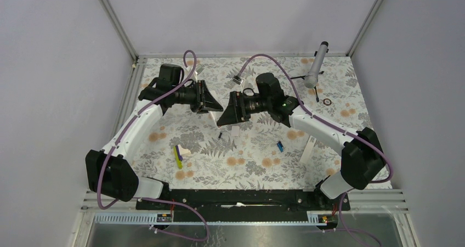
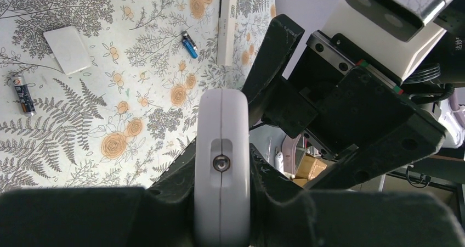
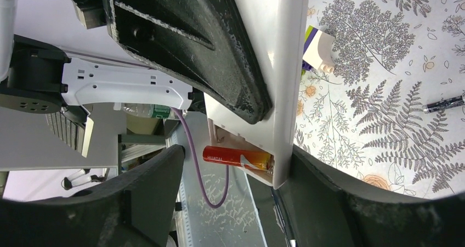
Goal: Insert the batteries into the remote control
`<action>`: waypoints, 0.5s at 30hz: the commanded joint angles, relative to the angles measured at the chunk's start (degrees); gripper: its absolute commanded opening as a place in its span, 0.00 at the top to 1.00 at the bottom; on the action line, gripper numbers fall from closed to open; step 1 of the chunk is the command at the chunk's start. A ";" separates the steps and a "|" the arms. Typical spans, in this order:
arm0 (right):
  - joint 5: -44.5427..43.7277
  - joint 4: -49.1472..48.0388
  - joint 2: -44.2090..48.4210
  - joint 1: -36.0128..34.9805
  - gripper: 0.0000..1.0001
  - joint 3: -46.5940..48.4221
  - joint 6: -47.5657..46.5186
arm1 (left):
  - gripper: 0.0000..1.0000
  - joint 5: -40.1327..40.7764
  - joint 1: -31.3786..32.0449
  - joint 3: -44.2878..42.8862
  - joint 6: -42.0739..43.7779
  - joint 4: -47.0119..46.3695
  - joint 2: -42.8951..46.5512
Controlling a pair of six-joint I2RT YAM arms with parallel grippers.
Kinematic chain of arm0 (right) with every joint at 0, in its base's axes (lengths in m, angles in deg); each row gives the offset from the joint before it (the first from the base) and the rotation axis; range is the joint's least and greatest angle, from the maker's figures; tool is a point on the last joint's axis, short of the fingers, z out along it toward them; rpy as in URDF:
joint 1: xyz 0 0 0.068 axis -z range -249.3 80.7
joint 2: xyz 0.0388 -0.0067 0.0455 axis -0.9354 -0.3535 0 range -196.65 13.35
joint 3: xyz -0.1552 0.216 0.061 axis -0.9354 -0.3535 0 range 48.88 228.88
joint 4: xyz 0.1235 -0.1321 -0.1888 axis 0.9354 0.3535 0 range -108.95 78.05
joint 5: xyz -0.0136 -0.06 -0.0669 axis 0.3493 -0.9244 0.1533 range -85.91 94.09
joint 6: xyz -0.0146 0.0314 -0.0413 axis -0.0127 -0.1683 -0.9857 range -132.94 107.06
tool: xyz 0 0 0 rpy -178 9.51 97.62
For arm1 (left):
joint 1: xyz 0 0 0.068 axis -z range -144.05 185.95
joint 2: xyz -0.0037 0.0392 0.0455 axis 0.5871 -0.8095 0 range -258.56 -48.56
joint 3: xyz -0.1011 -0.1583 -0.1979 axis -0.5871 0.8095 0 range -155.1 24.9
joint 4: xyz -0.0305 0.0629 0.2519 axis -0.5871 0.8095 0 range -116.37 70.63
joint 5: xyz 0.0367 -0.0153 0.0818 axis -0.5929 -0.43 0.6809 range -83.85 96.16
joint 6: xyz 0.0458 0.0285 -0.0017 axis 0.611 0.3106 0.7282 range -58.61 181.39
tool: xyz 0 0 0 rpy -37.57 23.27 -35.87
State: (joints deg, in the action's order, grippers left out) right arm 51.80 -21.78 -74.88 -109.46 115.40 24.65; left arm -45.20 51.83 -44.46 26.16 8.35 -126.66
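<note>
My left gripper (image 2: 221, 173) is shut on the remote control (image 2: 222, 115), a light-grey body held edge-on above the table. In the right wrist view the remote control (image 3: 274, 66) shows its open compartment, and an orange-red cylinder (image 3: 236, 157) sticks out of it with one end seated inside. The right gripper (image 3: 241, 197) is open, one finger beside the remote's edge and the other apart from the cylinder's free end. Two batteries lie on the floral mat: a black-and-silver battery (image 2: 22, 95) and a blue battery (image 2: 189, 44). From above, the two grippers (image 1: 207, 97) (image 1: 227, 114) meet at mid-table.
A white rectangular cover (image 2: 67, 49) lies near the black-and-silver battery. A long white bar (image 2: 226, 27) rests beside the blue one. A white block with purple and yellow pieces (image 1: 181, 155) sits front left. A grey microphone-like stand (image 1: 317, 66) and a small ring (image 1: 327, 101) are back right.
</note>
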 commanded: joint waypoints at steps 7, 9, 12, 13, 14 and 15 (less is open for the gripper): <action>3.11 -1.95 1.64 0.00 0.27 1.15 -3.90 | 1.00 -1.03 -0.06 -4.46 -1.05 0.70 -0.98; 2.68 -1.22 1.16 0.00 0.28 1.62 -3.86 | 1.00 -0.97 -0.06 -4.42 -1.32 0.66 -1.00; 1.77 -0.41 0.87 0.00 0.34 1.92 -4.29 | 1.00 -1.09 -0.06 -4.42 -1.46 0.70 -1.09; 1.70 -0.28 0.79 0.00 0.36 2.01 -4.33 | 1.00 -1.06 -0.06 -4.46 -1.45 0.70 -1.14; 1.69 -0.25 0.70 0.00 0.38 2.07 -4.32 | 1.00 -1.08 -0.06 -4.46 -1.48 0.69 -1.05; 1.53 -0.11 0.71 0.02 0.39 2.12 -4.30 | 1.00 -1.04 -0.06 -4.47 -1.47 0.70 -1.00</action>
State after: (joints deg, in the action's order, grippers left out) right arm 52.58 -21.02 -74.88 -109.33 115.38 21.54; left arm -45.59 51.78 -46.23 24.90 10.91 -127.52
